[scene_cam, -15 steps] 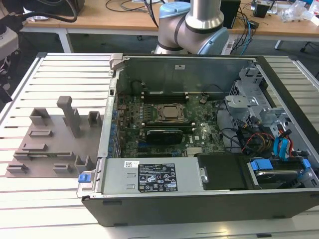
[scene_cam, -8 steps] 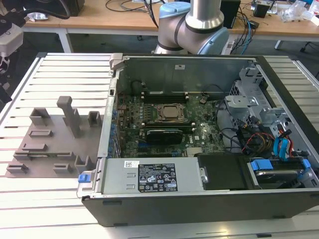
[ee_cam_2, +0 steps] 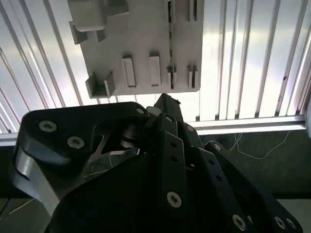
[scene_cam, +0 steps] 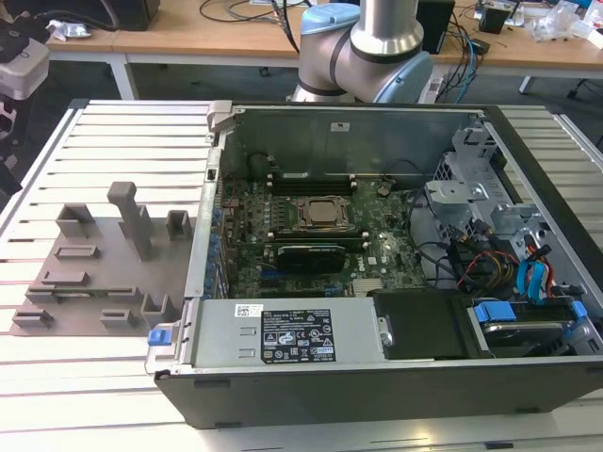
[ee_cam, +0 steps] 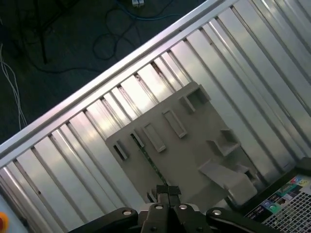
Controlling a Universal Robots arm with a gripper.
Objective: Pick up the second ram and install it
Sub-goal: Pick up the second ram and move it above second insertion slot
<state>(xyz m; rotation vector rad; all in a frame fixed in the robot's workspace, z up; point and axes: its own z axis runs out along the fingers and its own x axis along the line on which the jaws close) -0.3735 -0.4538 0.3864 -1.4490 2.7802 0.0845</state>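
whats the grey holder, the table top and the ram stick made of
Holder: looks like matte grey plastic, possibly printed, given its uniform dull colour and blocky posts. Table: likely bare aluminium, with silvery ribbed slats that throw bright glare. Ram: seen edge-on as a thin green strip, so presumably circuit board.

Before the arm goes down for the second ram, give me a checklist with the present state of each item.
1. Second ram stands on edge in a slot of the grey fixture plate: ok.
2. Gripper holds nothing and is apart from the ram: ok.
3. Jaws open for a grasp: not ok, they stand shut.
4. Computer case open, motherboard exposed: ok.
5. Free memory slot beside the CPU socket: cannot tell.
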